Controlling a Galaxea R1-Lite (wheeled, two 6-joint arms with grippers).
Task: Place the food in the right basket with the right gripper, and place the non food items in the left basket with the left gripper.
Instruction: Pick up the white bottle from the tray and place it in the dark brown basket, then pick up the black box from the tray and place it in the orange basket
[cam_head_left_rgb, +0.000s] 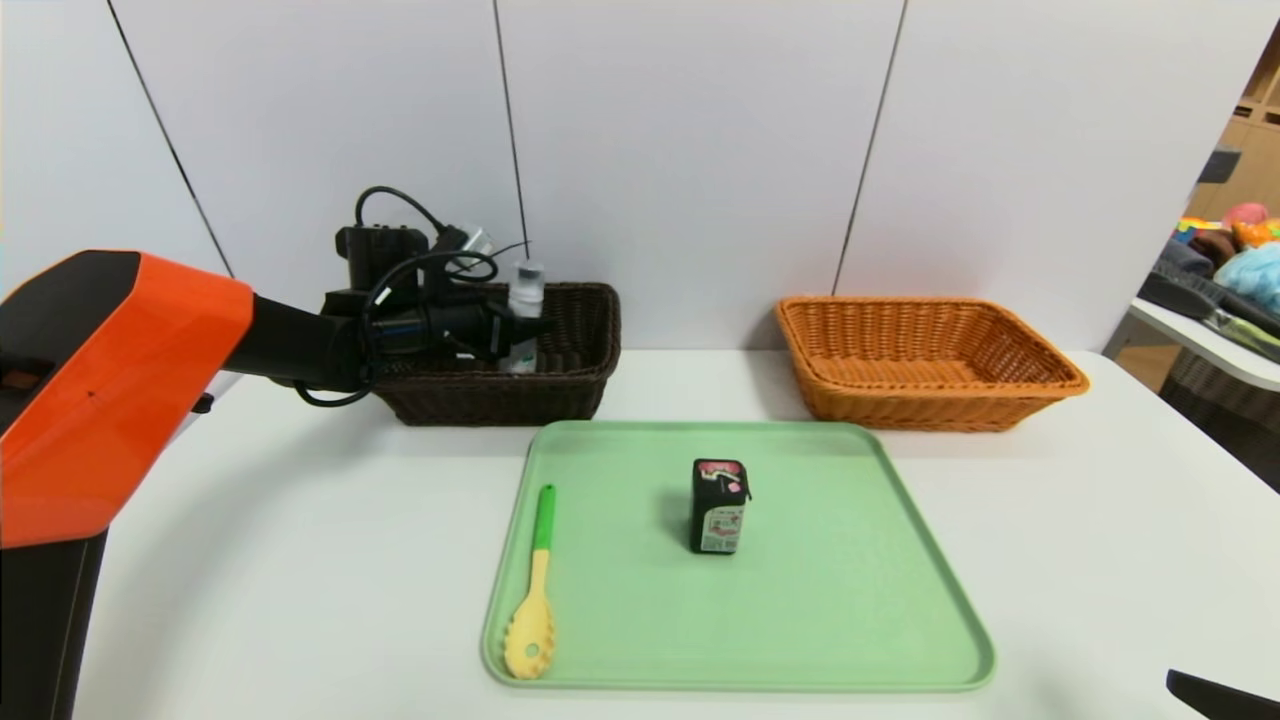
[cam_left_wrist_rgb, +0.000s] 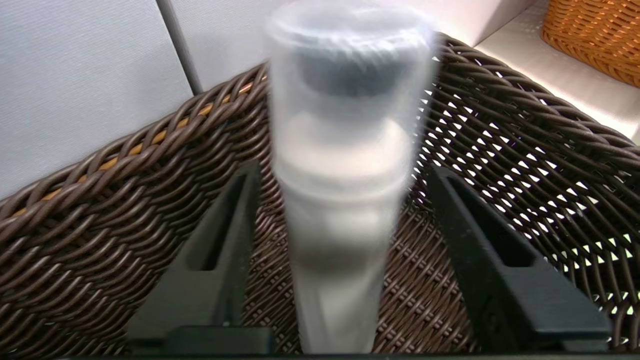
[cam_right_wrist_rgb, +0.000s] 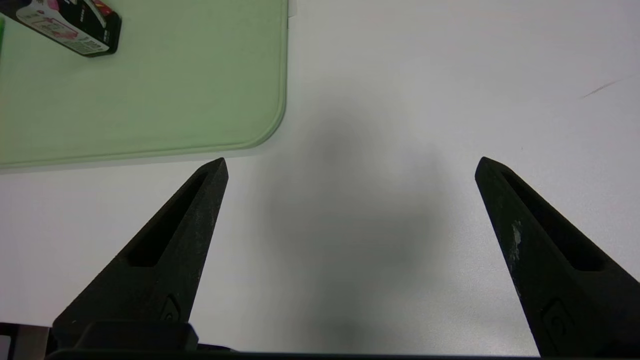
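Note:
The translucent whitish bottle (cam_head_left_rgb: 525, 290) (cam_left_wrist_rgb: 345, 150) stands upright inside the dark brown left basket (cam_head_left_rgb: 585, 340) (cam_left_wrist_rgb: 100, 210). My left gripper (cam_head_left_rgb: 520, 335) (cam_left_wrist_rgb: 344, 167) is open around it, with a gap between each finger and the bottle. On the green tray (cam_head_left_rgb: 850, 560), the black carton with a pink top (cam_head_left_rgb: 718, 505) (cam_right_wrist_rgb: 70, 25) stands upright. The yellow slotted spoon with a green handle (cam_head_left_rgb: 535, 590) lies by the tray's left edge. The orange right basket (cam_head_left_rgb: 930, 360) is at the back right. My right gripper (cam_right_wrist_rgb: 350, 162) hangs open over bare table, right of the tray.
White wall panels rise just behind both baskets. The tray (cam_right_wrist_rgb: 150, 100) lies in the middle of the white table (cam_head_left_rgb: 1100, 550). A side table with clutter (cam_head_left_rgb: 1220, 290) stands beyond the far right edge. A tip of the right arm (cam_head_left_rgb: 1220, 695) shows at the bottom right.

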